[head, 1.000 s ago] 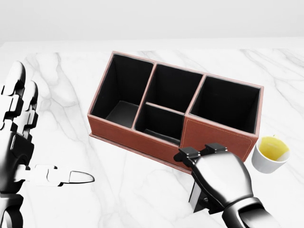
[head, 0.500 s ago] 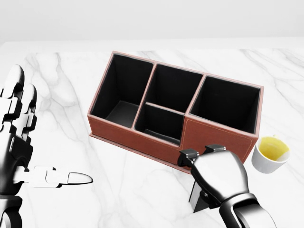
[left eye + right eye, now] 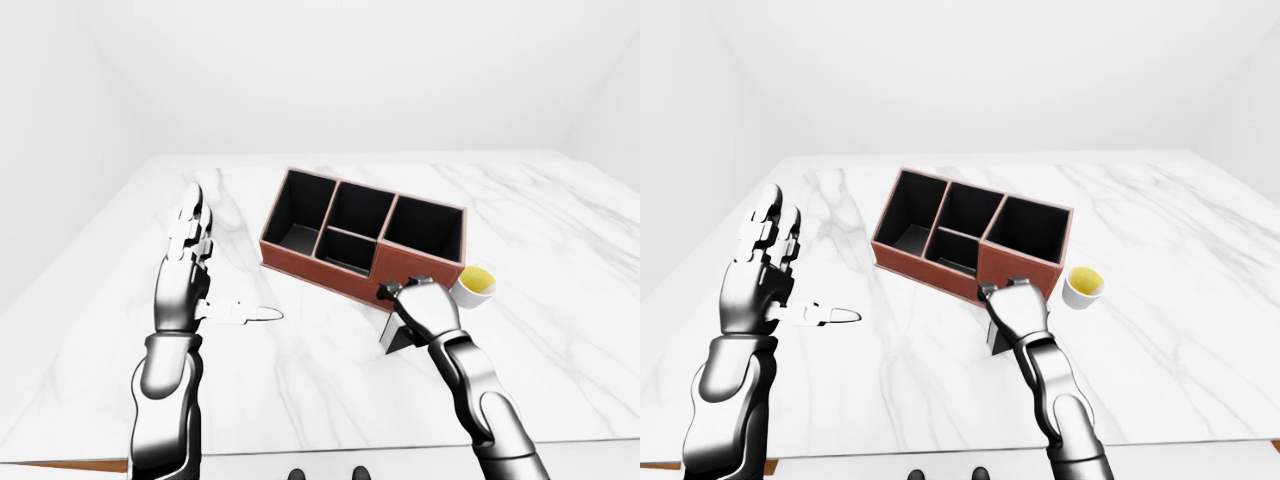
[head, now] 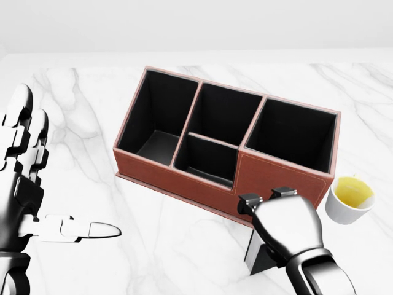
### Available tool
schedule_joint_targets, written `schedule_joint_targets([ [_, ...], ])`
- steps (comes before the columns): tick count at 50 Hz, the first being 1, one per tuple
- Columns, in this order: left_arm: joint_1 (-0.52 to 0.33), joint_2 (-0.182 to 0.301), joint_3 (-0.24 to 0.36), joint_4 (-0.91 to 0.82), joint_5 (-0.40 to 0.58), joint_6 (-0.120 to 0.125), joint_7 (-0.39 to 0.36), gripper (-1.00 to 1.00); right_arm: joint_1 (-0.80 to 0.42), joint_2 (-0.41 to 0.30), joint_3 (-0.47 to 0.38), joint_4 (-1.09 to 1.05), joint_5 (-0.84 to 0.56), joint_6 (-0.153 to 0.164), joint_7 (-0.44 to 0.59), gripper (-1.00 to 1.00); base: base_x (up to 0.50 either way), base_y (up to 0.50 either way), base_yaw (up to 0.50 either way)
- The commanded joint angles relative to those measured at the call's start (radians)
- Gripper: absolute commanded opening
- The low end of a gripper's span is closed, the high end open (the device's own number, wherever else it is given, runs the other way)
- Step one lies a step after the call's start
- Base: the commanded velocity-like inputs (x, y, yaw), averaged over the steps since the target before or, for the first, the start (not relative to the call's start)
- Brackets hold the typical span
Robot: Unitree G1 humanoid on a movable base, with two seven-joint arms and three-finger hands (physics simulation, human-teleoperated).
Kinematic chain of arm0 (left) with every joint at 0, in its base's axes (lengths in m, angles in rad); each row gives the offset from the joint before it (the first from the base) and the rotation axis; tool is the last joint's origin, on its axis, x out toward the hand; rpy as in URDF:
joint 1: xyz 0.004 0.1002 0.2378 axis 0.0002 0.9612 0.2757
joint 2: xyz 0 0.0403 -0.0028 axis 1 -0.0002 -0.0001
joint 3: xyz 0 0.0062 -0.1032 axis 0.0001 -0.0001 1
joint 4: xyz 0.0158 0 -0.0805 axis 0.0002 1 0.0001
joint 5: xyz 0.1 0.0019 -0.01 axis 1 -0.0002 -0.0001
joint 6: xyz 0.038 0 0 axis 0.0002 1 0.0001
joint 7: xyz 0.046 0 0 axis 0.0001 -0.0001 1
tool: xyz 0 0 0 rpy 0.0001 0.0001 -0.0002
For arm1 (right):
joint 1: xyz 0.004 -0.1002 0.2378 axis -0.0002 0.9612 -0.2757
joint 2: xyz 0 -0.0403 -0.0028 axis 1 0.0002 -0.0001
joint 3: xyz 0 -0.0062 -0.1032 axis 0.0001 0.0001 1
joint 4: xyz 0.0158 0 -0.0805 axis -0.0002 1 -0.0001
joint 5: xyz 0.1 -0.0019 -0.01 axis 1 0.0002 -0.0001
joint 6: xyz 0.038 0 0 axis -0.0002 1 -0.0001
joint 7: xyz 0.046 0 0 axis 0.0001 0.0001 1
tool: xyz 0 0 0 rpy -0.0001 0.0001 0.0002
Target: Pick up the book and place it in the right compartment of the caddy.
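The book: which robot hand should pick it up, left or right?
Right. The right hand is already over the dark book, just below the caddy in the head view. The left hand is spread open far off at the left edge.

**Caddy wall just above the right hand**

In the head view the right hand [image 4: 287,228] sits just below the caddy [image 4: 184,178], whose brown wall blocks the way up. A cup [image 4: 350,200] stands near its right. To its left the marble surface [image 4: 172,246] lies bare.
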Motion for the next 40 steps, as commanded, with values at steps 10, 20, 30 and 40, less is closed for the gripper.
schedule_joint_targets([
  [10,0.002,-0.001,-0.002,0.006,0.003,0.000,0.004,1.00,-0.013,-0.014,0.021,0.089,-0.072,0.000,-0.084,0.09,0.00,0.00,0.00],
  [20,0.002,-0.001,-0.003,0.010,0.005,0.000,0.005,1.00,-0.030,-0.020,0.025,0.130,-0.094,0.000,-0.123,0.09,0.00,0.00,0.00],
  [30,0.003,-0.002,-0.003,0.014,0.005,0.000,0.005,1.00,-0.034,-0.027,0.029,0.165,-0.116,0.000,-0.152,0.09,0.00,0.00,0.00],
  [40,0.004,-0.002,-0.004,0.018,0.006,0.000,0.005,1.00,-0.034,-0.030,0.037,0.198,-0.136,0.000,-0.179,0.11,0.00,0.00,0.00],
])
